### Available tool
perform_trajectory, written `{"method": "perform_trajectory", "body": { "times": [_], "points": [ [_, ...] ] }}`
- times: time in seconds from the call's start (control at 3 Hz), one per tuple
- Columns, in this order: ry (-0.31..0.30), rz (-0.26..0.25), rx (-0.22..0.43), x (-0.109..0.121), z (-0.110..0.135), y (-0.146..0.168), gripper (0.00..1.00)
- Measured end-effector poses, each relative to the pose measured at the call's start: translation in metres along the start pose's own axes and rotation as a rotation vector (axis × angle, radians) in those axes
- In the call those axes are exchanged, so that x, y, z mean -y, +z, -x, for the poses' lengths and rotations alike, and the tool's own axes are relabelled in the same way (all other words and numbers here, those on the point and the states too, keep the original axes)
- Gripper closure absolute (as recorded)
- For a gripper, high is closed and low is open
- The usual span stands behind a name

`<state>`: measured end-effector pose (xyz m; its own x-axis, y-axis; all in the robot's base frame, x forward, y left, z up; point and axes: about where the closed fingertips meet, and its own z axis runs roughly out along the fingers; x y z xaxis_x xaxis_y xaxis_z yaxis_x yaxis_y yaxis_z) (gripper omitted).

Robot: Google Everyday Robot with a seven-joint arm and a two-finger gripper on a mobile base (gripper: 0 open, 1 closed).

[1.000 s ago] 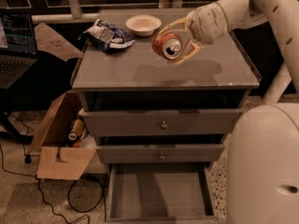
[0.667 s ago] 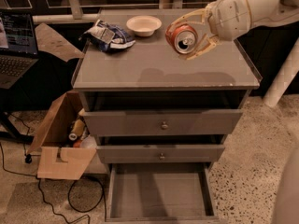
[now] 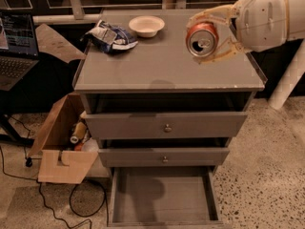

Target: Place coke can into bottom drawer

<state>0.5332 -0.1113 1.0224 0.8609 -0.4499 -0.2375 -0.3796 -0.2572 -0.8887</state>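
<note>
My gripper (image 3: 206,36) is shut on the coke can (image 3: 202,38), a red-orange can held on its side with the silver top facing the camera. It hangs in the air above the right half of the grey cabinet top (image 3: 162,66). One tan finger (image 3: 209,16) curves over the can, the other under it. The bottom drawer (image 3: 164,194) is pulled open at the foot of the cabinet, a flat grey tray with nothing in it, well below and a little left of the can.
A blue-and-white chip bag (image 3: 110,35) and a white bowl (image 3: 146,26) lie at the back of the cabinet top. Two upper drawers with knobs (image 3: 167,127) stand slightly ajar. A cardboard box (image 3: 62,144), cables and a laptop (image 3: 14,46) are at the left.
The arm has drawn back to the right and up, carrying the can with it from over the middle of the top toward its right side. The white arm no longer covers the lower right.
</note>
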Motion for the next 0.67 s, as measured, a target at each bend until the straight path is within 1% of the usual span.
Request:
{"method": "perform_trajectory", "body": {
  "times": [0.33,0.67],
  "points": [
    [0.059,-0.004,-0.051,-0.0241,-0.0145,0.0155,1.0],
    [0.049,0.0,-0.052,-0.0247,-0.01,0.019,1.0]
  ]
}}
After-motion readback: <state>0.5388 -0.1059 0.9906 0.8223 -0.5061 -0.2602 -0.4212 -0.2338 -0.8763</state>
